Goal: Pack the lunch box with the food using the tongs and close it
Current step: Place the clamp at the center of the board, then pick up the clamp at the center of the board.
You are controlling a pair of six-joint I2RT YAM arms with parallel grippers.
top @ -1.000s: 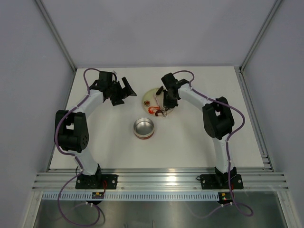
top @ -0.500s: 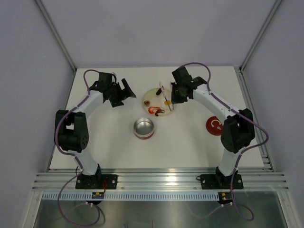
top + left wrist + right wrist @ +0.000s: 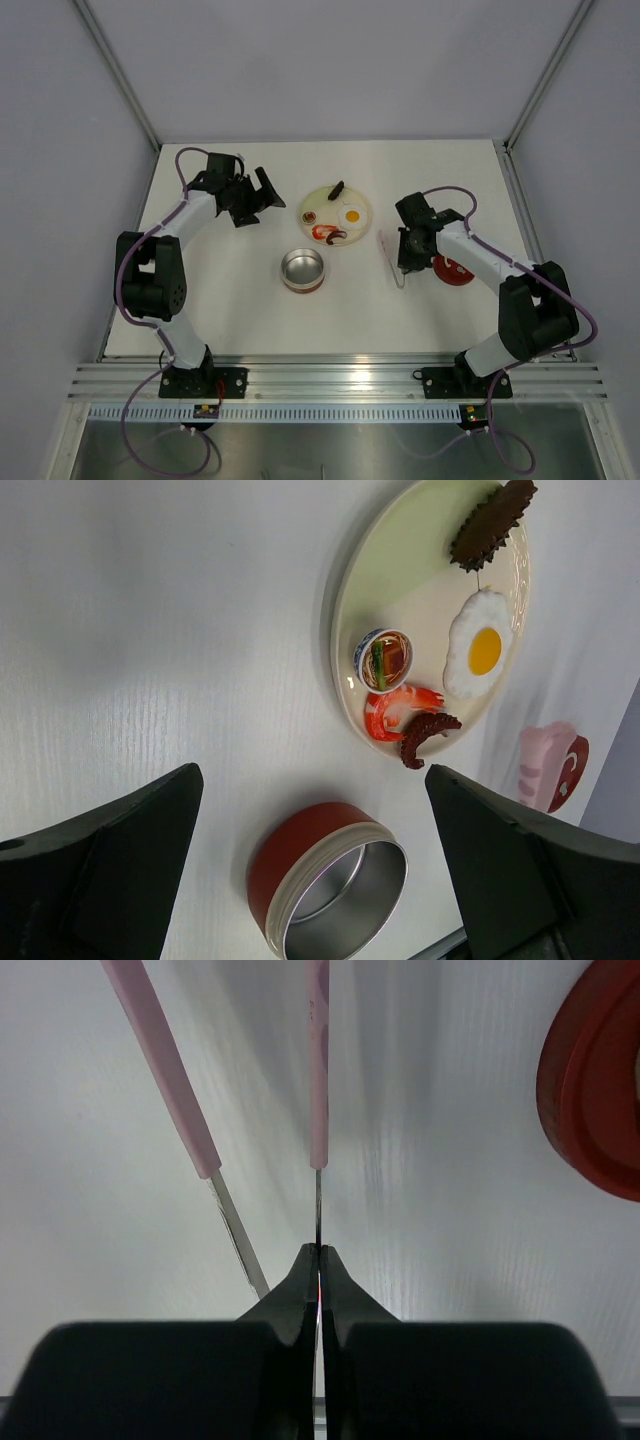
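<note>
The right gripper (image 3: 318, 1252) is pinching tight on just one thin arm of the tongs (image 3: 165, 1070), low beside the red lid (image 3: 600, 1080), so the tongs could twist or slip out before they reach the food (image 3: 480, 650) on the plate (image 3: 400, 570).

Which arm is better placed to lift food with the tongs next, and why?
Right. The right gripper is shut on one arm of the tongs, beside the red lid; the left gripper hangs open and empty, far from them.
</note>
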